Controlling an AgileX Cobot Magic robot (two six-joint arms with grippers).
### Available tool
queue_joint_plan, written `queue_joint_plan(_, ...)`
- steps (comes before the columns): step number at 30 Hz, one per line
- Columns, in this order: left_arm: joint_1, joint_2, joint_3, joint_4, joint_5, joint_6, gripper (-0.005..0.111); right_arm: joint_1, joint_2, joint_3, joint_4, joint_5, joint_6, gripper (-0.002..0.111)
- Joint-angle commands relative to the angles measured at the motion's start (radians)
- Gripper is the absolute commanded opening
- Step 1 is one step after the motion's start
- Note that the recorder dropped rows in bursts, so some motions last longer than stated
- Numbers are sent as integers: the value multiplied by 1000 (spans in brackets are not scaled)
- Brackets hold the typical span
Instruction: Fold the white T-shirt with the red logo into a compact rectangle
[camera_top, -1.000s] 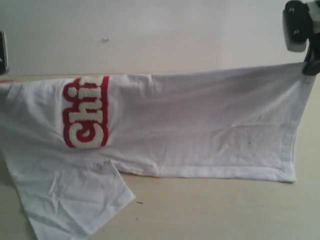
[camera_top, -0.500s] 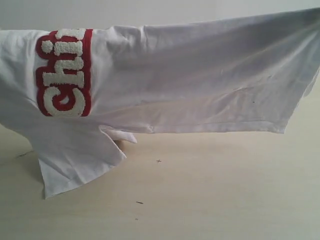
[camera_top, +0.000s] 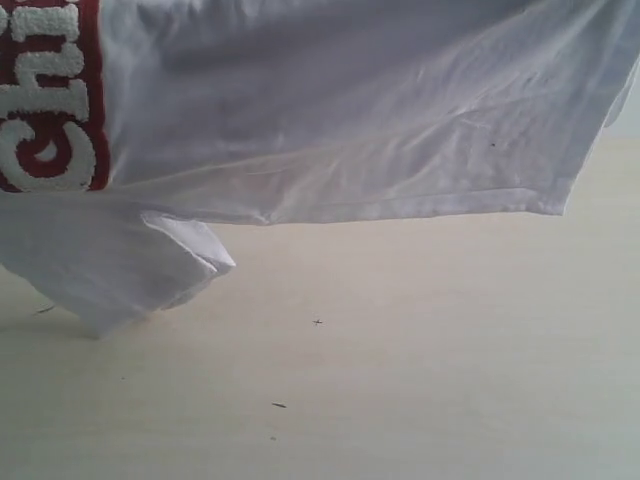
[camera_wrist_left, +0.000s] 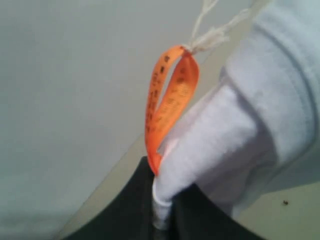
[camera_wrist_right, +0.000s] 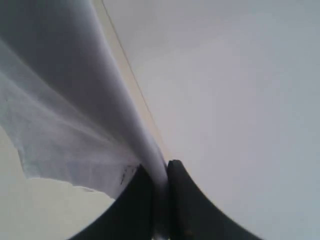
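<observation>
The white T-shirt (camera_top: 340, 110) hangs stretched in the air across the exterior view, its hem edge slanting over the table. The red logo (camera_top: 50, 95) with white letters shows at the far left. One sleeve (camera_top: 130, 270) droops and touches the table. Both grippers are out of the exterior view. In the left wrist view my left gripper (camera_wrist_left: 161, 210) is shut on a bunched fold of the white T-shirt (camera_wrist_left: 220, 145) beside the orange neck tag (camera_wrist_left: 167, 102). In the right wrist view my right gripper (camera_wrist_right: 160, 200) is shut on the white T-shirt's thin edge (camera_wrist_right: 85, 110).
The pale wooden table (camera_top: 420, 360) lies under the hanging cloth, with a few tiny dark specks (camera_top: 317, 322) on it. A light wall (camera_wrist_right: 240, 90) stands behind.
The shirt has risen and come closer to the exterior camera over the last second. It has left the table except for the sleeve tip, and the right gripper has passed out of that view.
</observation>
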Motion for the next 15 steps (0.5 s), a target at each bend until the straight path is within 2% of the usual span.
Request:
queue_joint_plan(1, 3, -45, 1, 13, 27, -29, 0, -2, -37, 0, 18, 0, 37, 0)
queue_joint_plan(10, 3, -159, 1, 13, 37, -57, 0, -2, -90, 0, 100, 33, 57, 0)
queue_joint_plan(15, 3, -178, 1, -11, 121, -55, 0, -2, -88, 16, 145, 135, 60, 0)
